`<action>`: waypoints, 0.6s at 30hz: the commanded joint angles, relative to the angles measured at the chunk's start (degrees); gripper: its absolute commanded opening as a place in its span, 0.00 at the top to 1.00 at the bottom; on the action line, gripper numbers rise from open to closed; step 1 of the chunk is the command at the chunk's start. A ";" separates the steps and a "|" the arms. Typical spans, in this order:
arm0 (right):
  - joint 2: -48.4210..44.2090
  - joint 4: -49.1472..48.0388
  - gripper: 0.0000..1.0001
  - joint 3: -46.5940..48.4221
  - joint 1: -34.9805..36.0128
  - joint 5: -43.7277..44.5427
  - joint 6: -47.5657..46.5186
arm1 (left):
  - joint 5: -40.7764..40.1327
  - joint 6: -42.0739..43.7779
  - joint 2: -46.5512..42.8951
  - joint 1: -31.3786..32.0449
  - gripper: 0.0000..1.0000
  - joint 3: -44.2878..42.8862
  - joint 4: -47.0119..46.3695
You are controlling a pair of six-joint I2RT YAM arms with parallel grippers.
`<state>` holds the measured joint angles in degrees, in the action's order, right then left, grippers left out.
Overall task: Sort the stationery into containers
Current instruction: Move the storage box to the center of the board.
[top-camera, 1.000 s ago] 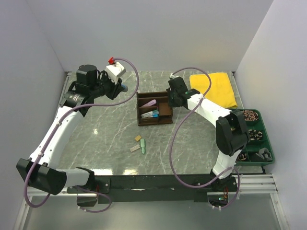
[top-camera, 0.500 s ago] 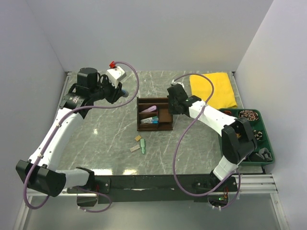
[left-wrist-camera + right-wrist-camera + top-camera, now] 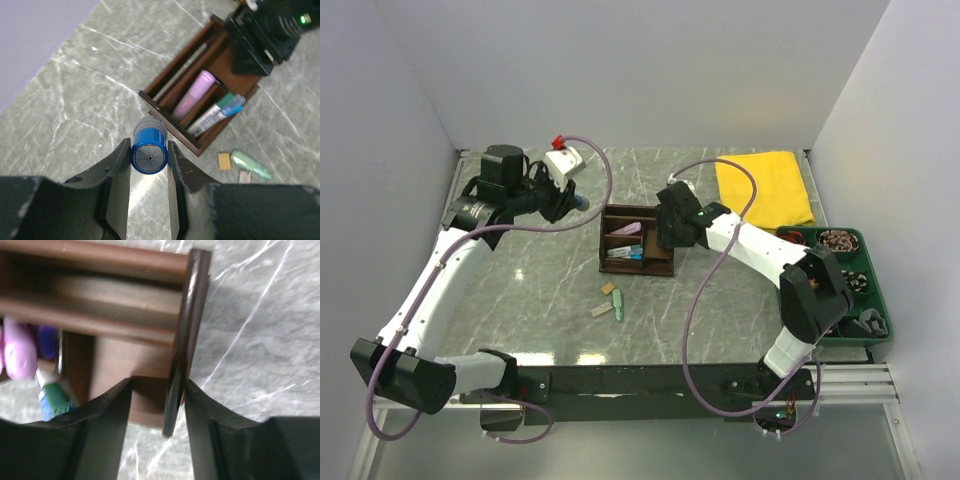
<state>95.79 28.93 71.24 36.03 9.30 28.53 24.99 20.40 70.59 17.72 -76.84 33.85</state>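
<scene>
My left gripper (image 3: 570,200) (image 3: 149,150) is shut on a tiny blue-capped bottle (image 3: 149,154), held above the table left of the brown wooden organiser (image 3: 638,240) (image 3: 170,122). In the organiser lie a purple marker (image 3: 630,228) (image 3: 192,95) and pens with blue and green caps (image 3: 628,252) (image 3: 220,107). My right gripper (image 3: 665,232) (image 3: 157,390) straddles the organiser's right wall (image 3: 185,330) with its jaws open; the wall is against one finger and there is a gap at the other. A tan eraser (image 3: 607,288), a pale one and a green marker lie loose in front.
A dark green divided tray (image 3: 865,238) with coiled bands stands at the right edge beside the right arm's base. A folded yellow cloth (image 3: 765,185) lies at the back right. Grey walls close in the table on three sides.
The right gripper's jaws have spread apart on the organiser's wall. The organiser has shifted and turned a little towards the left and front. The left arm has barely moved.
</scene>
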 commanded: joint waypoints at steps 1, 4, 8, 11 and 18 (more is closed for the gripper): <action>-6.74 2.62 0.41 -0.84 0.88 -4.20 -1.64 | 6.80 7.17 0.07 1.88 0.83 -4.09 4.63; -11.66 4.47 0.39 -1.11 0.45 -4.11 -2.95 | 10.07 12.27 3.84 3.81 0.84 -9.26 7.98; -17.64 6.32 0.36 -1.89 -4.29 -6.13 -5.76 | 12.36 19.48 13.06 9.17 0.86 -20.26 19.55; -21.42 5.44 0.36 -3.91 -13.39 -10.34 -7.78 | 11.57 23.27 20.80 14.35 0.91 -28.79 24.41; -27.48 0.26 0.37 -10.15 -32.33 -18.43 -12.97 | 7.36 29.69 38.01 22.62 0.96 -44.26 35.93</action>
<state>71.48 31.73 64.18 10.13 -3.66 19.92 34.09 43.72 102.26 37.32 -113.73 60.49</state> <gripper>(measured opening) 0.636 0.332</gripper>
